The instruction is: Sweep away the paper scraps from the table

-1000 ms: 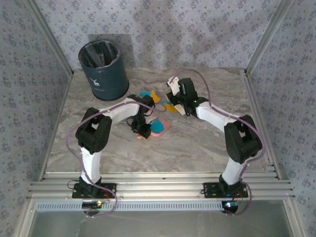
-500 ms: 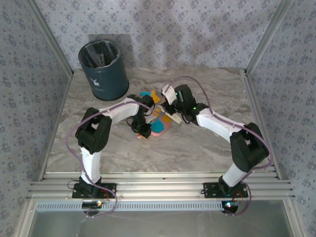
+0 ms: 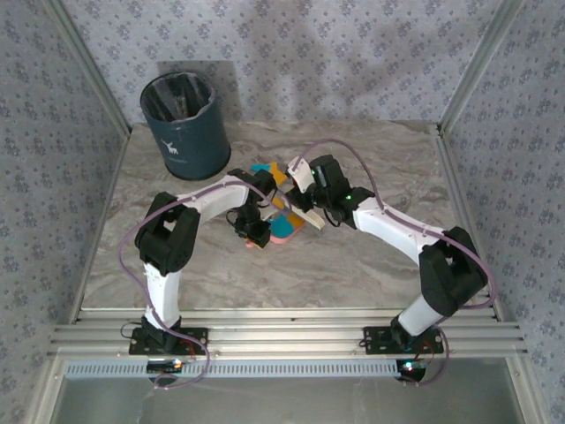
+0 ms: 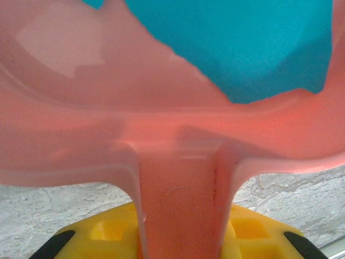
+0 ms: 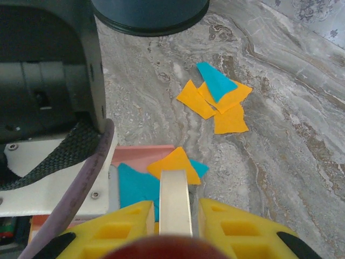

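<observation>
scraps, where: the loose paper scraps [image 5: 218,100] sit in a small overlapping bunch, mostly orange with one turquoise on top. They lie on the table [image 5: 291,162] just past the lip of the pink dustpan [image 5: 132,154] and short of the dark bin [image 5: 148,11]. A few are already in the pan: one orange with turquoise next to it, and the left wrist view has a big turquoise piece lying in the bowl.

scraps, feel: probably featherlight, thin and floppy. They lie dead flat, so there's no edge to pinch. They'd likely skate on a slick top, and could flutter off or slip under the pan's lip.

where to take hold: best not to grab them at all. Get behind the bunch on the far side and drag it toward the pan with the tool's edge kept flat on the table.

left gripper: the left gripper [image 4: 178,234] has its yellow fingers [image 4: 102,232] squeezed onto the dustpan's handle, with the pan's mouth facing away from it.

right gripper: the right gripper [image 5: 175,226] is clamped on a cream stick [image 5: 175,194] that runs out over the pan. Its working end is hard to make out.

surface: marble-look, flat, and it looks hard and smooth. The bright paper stands out fine against the veining.

room: blue-grey patterned walls [image 3: 353,53] box in three sides, and aluminium rails [image 3: 282,340] run along the near edge. The bin stands in the back left corner, and both arms crowd the pan, so it's tight in there.
</observation>
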`<action>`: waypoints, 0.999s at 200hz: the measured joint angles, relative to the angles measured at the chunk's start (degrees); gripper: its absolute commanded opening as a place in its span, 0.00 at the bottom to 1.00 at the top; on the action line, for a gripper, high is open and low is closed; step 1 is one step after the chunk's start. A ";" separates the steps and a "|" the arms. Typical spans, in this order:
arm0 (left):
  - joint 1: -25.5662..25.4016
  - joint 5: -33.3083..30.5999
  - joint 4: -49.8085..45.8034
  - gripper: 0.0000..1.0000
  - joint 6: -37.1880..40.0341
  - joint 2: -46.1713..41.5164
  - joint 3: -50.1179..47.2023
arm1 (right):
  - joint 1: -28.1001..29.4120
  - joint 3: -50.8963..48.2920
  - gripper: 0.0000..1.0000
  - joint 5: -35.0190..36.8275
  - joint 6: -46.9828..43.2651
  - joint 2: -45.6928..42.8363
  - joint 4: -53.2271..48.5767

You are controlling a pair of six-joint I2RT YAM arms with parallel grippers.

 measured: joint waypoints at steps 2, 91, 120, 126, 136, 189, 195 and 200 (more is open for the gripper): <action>0.00 0.00 0.00 0.00 0.00 0.00 0.00 | 0.04 0.00 0.00 0.00 0.00 -0.04 -0.07; -0.04 -0.04 0.20 0.00 0.00 -0.02 -0.04 | 0.79 -0.28 0.00 -1.88 0.87 -4.46 -2.71; -0.07 -0.09 0.85 0.00 0.00 -0.04 -0.59 | 0.87 -1.05 0.00 -1.66 1.31 -7.04 -3.19; -0.07 -0.11 1.18 0.00 0.00 -0.13 -0.85 | 0.87 -1.44 0.00 -1.46 1.60 -7.76 -3.17; -0.07 -0.22 1.88 0.00 -0.02 -0.52 -1.53 | 0.76 -2.27 0.00 -1.40 2.34 -9.11 -2.97; -0.44 -1.29 4.66 0.00 -0.48 -4.94 -4.24 | -2.58 -7.04 0.00 -0.33 6.58 -15.61 -0.79; -0.44 -1.38 4.96 0.00 -0.61 -5.62 -4.57 | -2.95 -7.63 0.00 0.26 6.99 -16.28 -0.50; -0.44 -1.51 5.16 0.00 -0.63 -6.01 -4.76 | -3.32 -8.11 0.00 0.81 7.37 -16.90 -0.37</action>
